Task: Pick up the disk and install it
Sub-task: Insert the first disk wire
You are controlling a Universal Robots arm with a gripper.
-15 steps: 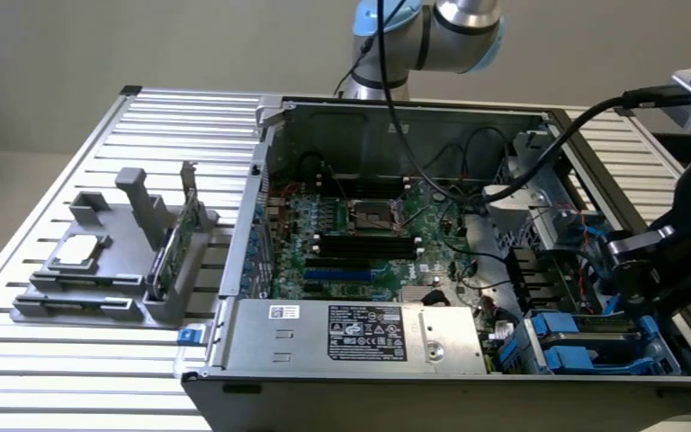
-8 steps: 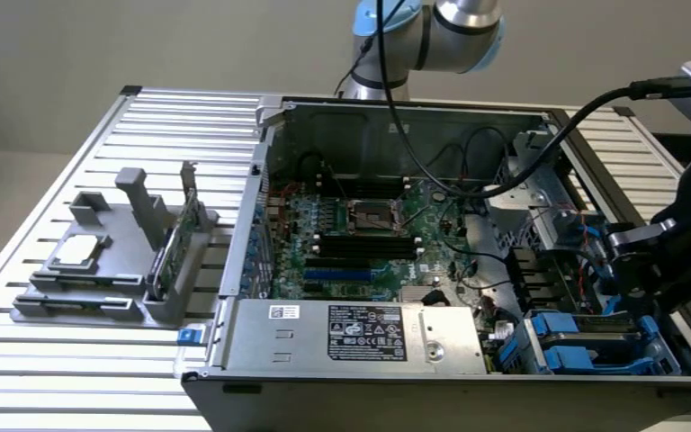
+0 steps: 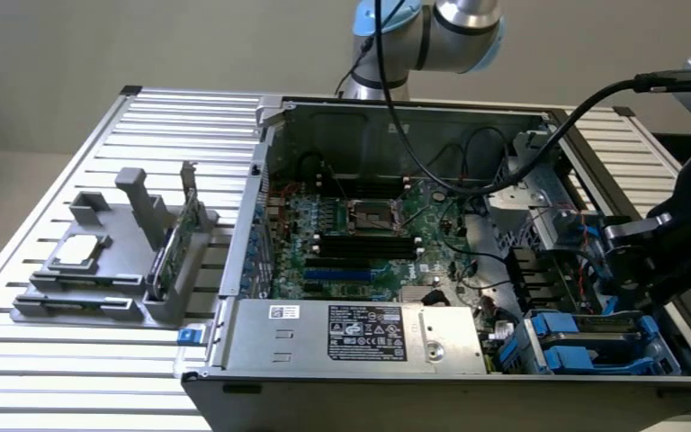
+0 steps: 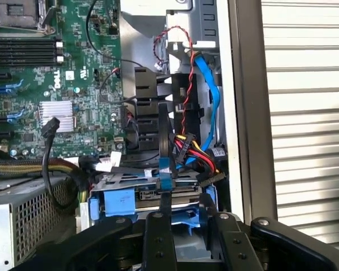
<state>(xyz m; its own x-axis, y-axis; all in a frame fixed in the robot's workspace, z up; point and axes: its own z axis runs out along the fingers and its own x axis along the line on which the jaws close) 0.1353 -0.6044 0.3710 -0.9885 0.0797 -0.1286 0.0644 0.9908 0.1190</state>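
The disk (image 3: 592, 326) stands on edge in the blue-railed drive bay at the front corner of the open computer case, on the exterior view's right. In the wrist view the disk (image 4: 169, 195) faces me connector edge first, with blue rails on both sides. My gripper (image 3: 624, 286) hangs just above that bay. Its black fingers (image 4: 158, 237) stand apart over the near edge of the disk, and my gripper (image 4: 187, 223) is open, with nothing visibly clamped.
Red, yellow and blue cables (image 4: 206, 84) crowd the bay beside the case wall. The motherboard (image 3: 358, 225) and power supply (image 3: 358, 331) take up the rest of the case. A grey holder (image 3: 105, 270) with a small square chip (image 3: 78, 252) and an upright card (image 3: 177, 236) stands on the slatted table.
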